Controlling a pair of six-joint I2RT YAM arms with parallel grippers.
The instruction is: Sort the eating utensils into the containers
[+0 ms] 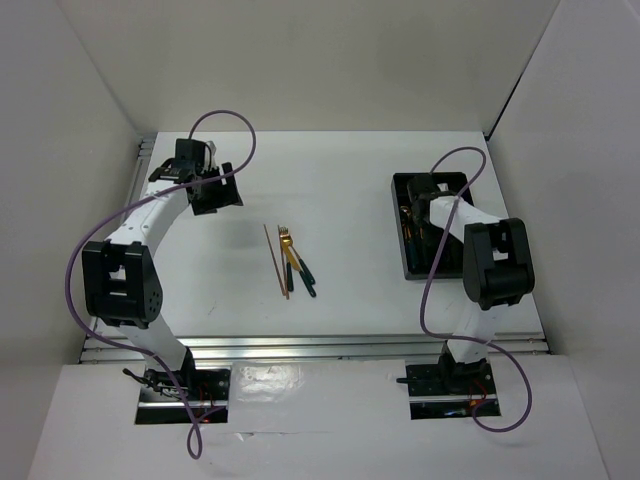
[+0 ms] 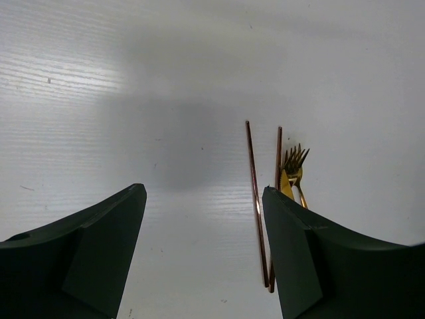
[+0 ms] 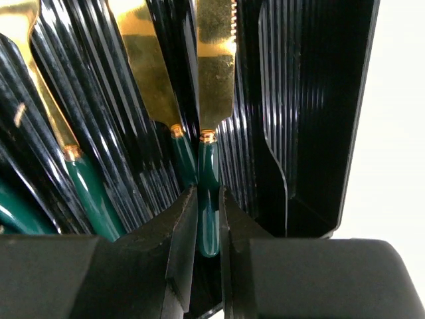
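A teal-handled utensil [image 3: 207, 166] is clamped by the right tool [image 3: 207, 193] in the tray [image 3: 312, 133]; the left tool [image 2: 204, 191] is held apart. Chopsticks [image 2: 254, 193] are seen at its four o'clock.

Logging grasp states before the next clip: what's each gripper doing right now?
Left gripper: open, holding nothing.
Right gripper: closed on a green-handled utensil in the black tray.

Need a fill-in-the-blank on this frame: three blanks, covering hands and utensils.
1. The right hand grips a utensil by its ____ handle, inside the tray.
2. The left hand hangs ____ over the table, holding nothing.
3. The chopsticks lie on the table beside a gold-headed ____.
Missing words: green; open; fork.
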